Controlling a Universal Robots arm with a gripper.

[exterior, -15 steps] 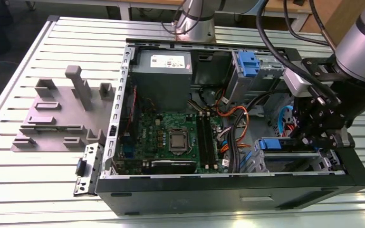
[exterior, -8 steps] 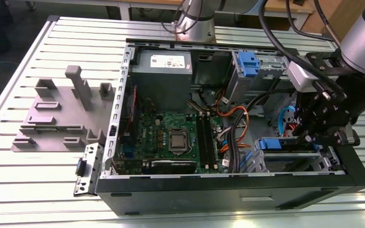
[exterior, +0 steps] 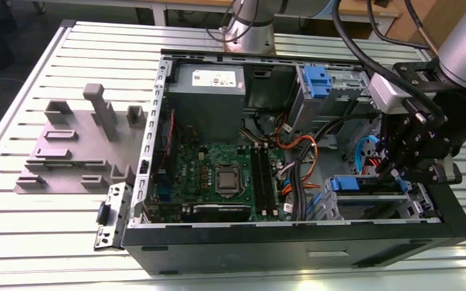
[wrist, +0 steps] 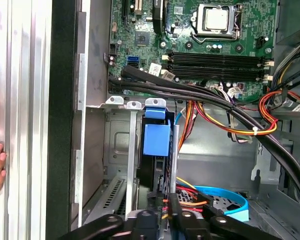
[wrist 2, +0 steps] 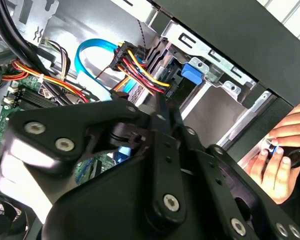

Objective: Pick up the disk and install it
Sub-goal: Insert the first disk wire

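Observation:
The disk (exterior: 368,185) stands on edge in the drive bay at the case's front corner, on the exterior view's right. Its blue rail tab (wrist: 155,139) faces out of the bay slot and shows again in the second wrist view (wrist 2: 192,73). My gripper (exterior: 393,174) reaches down into the case right at the disk's outer end. In both wrist views its thin fingers (wrist: 174,202) lie close together, shut, with their tips (wrist 2: 161,111) against or just short of the disk. I see nothing held between them.
Bundled cables (wrist: 225,107) and a blue data cable (wrist 2: 92,50) crowd the bay. The motherboard (exterior: 225,176), a grey metal box (exterior: 209,100) and a tall blue clip (exterior: 318,82) fill the case. A grey fixture (exterior: 75,145) sits outside. A hand (wrist 2: 280,160) rests beside the case.

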